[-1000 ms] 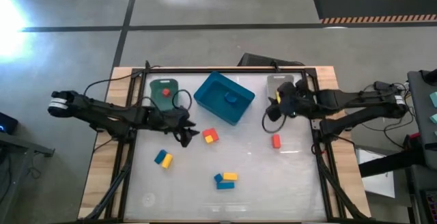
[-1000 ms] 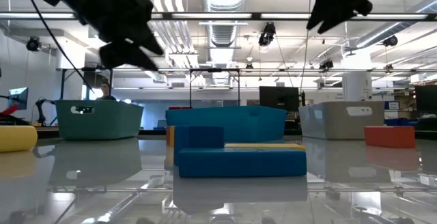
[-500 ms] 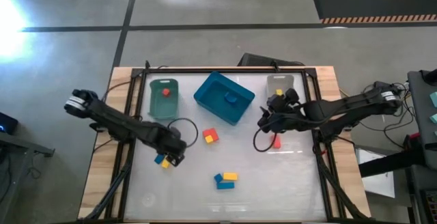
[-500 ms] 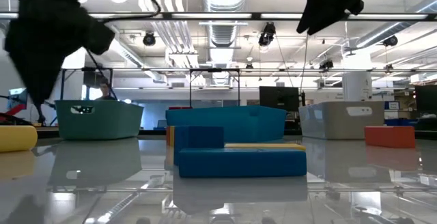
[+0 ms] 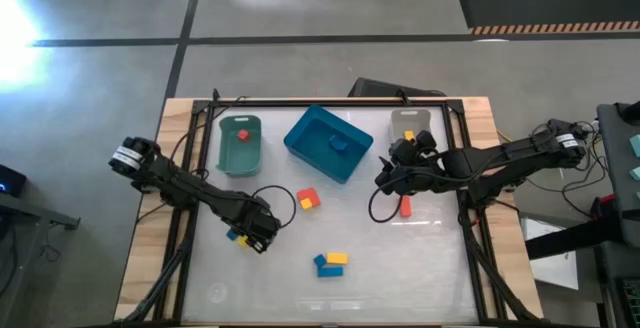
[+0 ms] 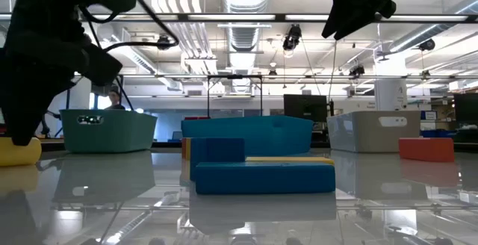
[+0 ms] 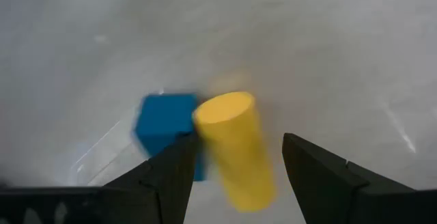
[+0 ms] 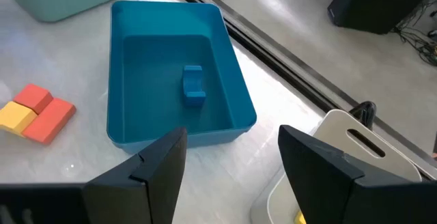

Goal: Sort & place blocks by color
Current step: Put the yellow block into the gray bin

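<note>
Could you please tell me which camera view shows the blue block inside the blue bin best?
The right wrist view: the blue block lies in plain sight on the blue bin floor. The high view shows it small; the low view's bin wall hides it; the left wrist view misses it.

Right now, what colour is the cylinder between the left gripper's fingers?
Yellow. The cylinder shows best in the left wrist view, beside a blue block.

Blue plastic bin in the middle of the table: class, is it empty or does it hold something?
Not empty. The blue plastic bin holds one small blue block on its floor; nothing else shows inside.
</note>
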Available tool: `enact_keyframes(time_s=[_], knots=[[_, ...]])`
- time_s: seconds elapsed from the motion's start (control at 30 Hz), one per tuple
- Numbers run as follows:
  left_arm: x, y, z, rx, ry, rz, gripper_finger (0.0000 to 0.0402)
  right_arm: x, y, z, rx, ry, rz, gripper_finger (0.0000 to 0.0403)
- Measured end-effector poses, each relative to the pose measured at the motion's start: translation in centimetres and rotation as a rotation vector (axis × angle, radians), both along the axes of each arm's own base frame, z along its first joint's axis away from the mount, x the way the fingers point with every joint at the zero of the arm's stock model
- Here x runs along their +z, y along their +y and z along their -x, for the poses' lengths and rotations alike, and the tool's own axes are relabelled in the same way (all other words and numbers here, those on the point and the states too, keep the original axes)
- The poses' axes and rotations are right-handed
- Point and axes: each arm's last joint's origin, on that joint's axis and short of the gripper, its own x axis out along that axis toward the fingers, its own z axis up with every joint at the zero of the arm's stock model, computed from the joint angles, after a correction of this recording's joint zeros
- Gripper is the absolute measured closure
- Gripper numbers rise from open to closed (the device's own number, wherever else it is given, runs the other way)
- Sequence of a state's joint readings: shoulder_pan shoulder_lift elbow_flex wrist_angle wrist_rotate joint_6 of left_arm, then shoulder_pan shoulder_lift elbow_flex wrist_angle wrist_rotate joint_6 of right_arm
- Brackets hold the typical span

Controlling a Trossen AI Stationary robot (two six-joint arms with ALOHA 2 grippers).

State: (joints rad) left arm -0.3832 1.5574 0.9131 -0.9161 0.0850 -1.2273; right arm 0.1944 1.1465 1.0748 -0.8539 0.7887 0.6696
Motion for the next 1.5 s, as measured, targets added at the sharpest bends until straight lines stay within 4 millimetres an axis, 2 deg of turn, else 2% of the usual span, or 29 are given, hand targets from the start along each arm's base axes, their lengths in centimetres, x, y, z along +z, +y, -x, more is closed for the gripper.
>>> enact_keyframes(time_s=[0.1, 0.63, 0.73, 0.9, 0.93, 1.23, 1.5], knots=[[0.0, -0.2, -0.5, -0.026, -0.059, 0.014, 0.0199, 0.0, 0.0, 0.0, -0.001, -0.001, -0.001, 0.0179], [-1.6, -0.1, 0.0, -0.06, -0.082, 0.018, 0.0201, 0.0, 0.0, 0.0, -0.011, -0.011, -0.01, 0.0179], [-1.8, -0.2, -0.2, -0.069, -0.084, 0.018, 0.0221, 0.0, 0.0, 0.0, -0.013, -0.013, -0.011, 0.0179], [-2.1, -0.2, -0.3, -0.102, -0.079, 0.019, 0.0282, 0.0, 0.0, 0.0, -0.013, -0.013, -0.012, 0.0179], [-2.1, -0.2, -0.3, -0.112, -0.083, 0.021, 0.0284, 0.0, 0.0, 0.0, -0.013, -0.013, -0.012, 0.0179], [0.2, 0.0, -0.6, -0.214, -0.2, 0.001, 0.0284, -0.2, 0.5, 0.1, 0.007, -0.013, -0.015, 0.0179], [3.7, 0.7, -0.4, -0.46, -0.389, -0.151, 0.0284, -1.9, 1.7, -0.6, 0.101, -0.068, -0.009, 0.0179]])
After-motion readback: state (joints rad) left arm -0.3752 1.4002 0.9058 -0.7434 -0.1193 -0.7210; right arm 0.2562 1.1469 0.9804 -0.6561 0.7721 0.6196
